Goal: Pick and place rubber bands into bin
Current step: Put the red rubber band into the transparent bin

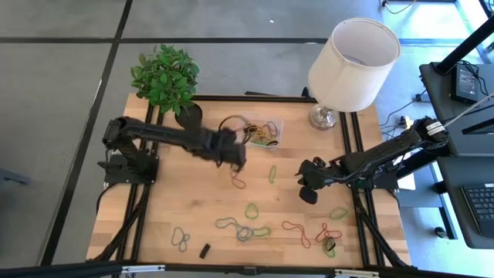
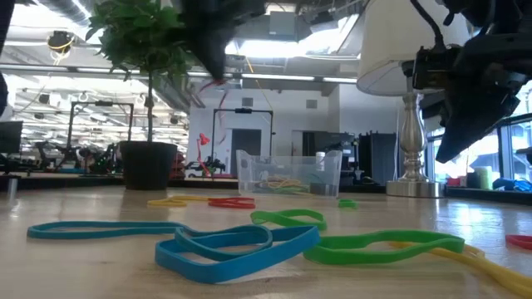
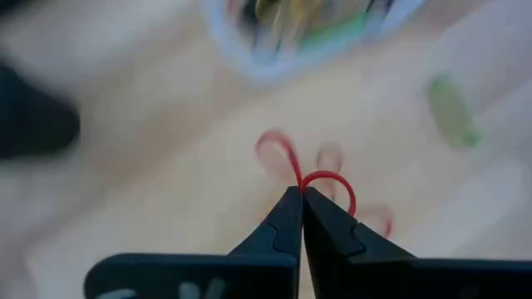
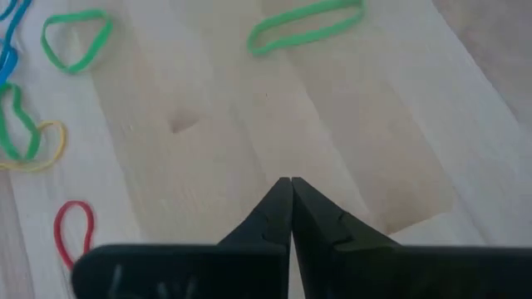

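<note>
A red rubber band [image 3: 328, 178] is caught in my left gripper [image 3: 301, 193], which is shut and hangs above the table near the bin [image 1: 262, 133]. The bin is a clear tray at the table's far middle and holds several bands. In the high view the band [image 1: 238, 181] dangles below my left gripper [image 1: 234, 164]. More rubber bands lie loose on the near half of the table, among them a green one [image 1: 272, 173] and a red one [image 1: 296, 232]. My right gripper [image 1: 308, 191] waits shut over bare wood at the right and touches nothing. My left gripper pinches the red band's strand [image 3: 302, 183] between its two fingertips, which slant down from above. Two loops of the band stick out beyond the tips. The band hangs slack below the fingers and looks lifted clear of the wood.
A potted plant [image 1: 166, 77] stands at the far left beside the bin and a white lamp [image 1: 351, 66] at the far right. A small black block [image 1: 205, 250] lies near the front edge. A green band lies between the two grippers.
</note>
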You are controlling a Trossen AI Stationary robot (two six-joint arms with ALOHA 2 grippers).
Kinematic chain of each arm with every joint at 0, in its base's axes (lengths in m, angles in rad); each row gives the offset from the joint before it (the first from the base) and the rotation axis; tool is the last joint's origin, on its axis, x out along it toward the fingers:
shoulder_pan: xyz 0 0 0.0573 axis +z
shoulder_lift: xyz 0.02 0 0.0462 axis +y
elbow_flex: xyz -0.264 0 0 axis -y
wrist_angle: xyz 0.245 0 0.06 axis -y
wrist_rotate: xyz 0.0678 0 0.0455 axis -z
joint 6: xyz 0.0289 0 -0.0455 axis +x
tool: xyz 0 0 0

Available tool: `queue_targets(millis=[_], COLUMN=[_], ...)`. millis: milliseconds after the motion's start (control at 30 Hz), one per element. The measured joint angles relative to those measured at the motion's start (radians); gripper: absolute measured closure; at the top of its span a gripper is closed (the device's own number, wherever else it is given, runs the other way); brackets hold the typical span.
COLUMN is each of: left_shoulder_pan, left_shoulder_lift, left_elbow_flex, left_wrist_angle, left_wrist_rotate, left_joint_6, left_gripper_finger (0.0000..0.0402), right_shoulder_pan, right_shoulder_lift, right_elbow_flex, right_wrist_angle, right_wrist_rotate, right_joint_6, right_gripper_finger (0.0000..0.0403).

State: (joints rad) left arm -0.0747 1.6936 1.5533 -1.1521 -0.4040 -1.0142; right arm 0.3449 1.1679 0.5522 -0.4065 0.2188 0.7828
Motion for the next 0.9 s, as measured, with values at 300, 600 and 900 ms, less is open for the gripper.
queue_targets(millis=[300, 600, 900], left_shoulder_pan=[0.220, 0.359, 0.427], left_shoulder_lift=[0.016, 0.189, 0.391], left_elbow_flex=[0.101, 0.104, 0.102], left_wrist_angle=[0.299, 0.529, 0.534], left_wrist_rotate=[0.046, 0.291, 0.378], left_joint_6=[0.609, 0.903, 0.976], left_gripper_finger=[0.0399, 0.0400, 0.0400], right_shoulder_pan=[-0.050, -0.099, -0.118], right_shoulder_lift=[0.000, 0.003, 0.004], right_elbow_flex=[0.000, 0.000, 0.000], right_wrist_angle=[0.007, 0.049, 0.099], right_wrist_rotate=[0.017, 0.047, 0.088], right_joint_6=[0.129, 0.289, 0.420], right_gripper_finger=[0.0391, 0.0391, 0.0391])
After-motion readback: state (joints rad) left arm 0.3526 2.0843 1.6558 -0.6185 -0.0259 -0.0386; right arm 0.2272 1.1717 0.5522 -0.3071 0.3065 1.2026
